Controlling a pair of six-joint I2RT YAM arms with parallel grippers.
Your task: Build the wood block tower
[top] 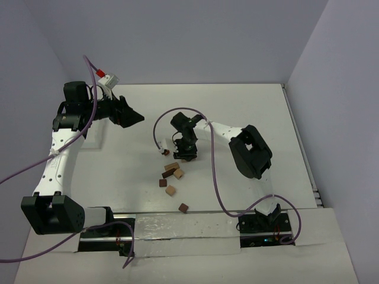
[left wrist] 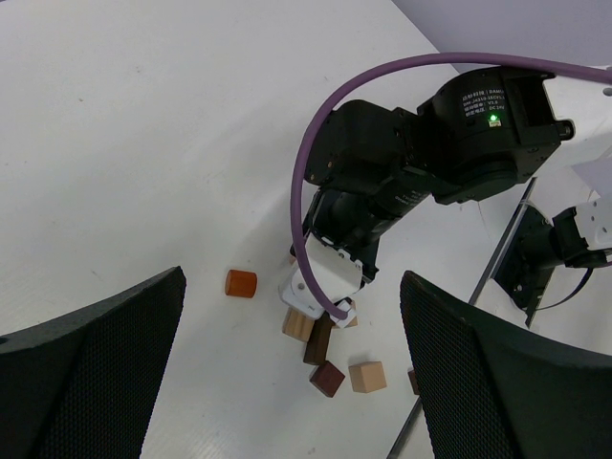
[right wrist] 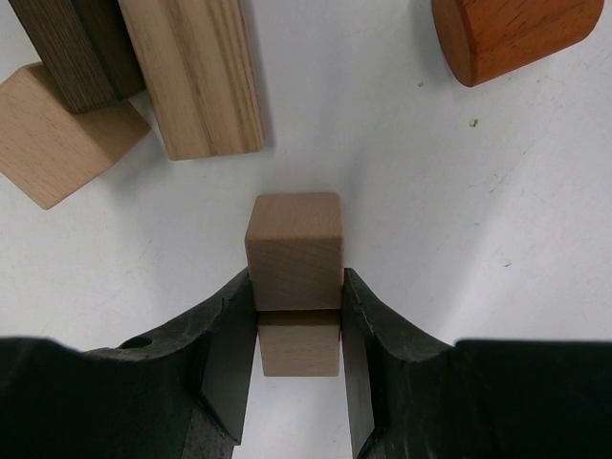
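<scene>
In the right wrist view my right gripper (right wrist: 296, 287) is shut on a pale tan cube (right wrist: 295, 251) that sits squarely on a second pale tan cube (right wrist: 300, 344), a two-block tower. In the top view this gripper (top: 185, 152) points down at mid-table, hiding the stack. Loose wood blocks lie beside it: a tan bar (right wrist: 196, 72), a dark brown bar (right wrist: 76, 48), a tan cube (right wrist: 57, 139) and an orange-brown rounded piece (right wrist: 516, 33). My left gripper (top: 131, 117) hangs open and empty above the far left of the table.
More loose blocks lie nearer the bases: a reddish-brown cube (left wrist: 327, 379), a tan cube (left wrist: 367, 376) and a dark cube (top: 183, 207). The right arm's purple cable (top: 213, 177) loops over the table. Walls close in the back and right.
</scene>
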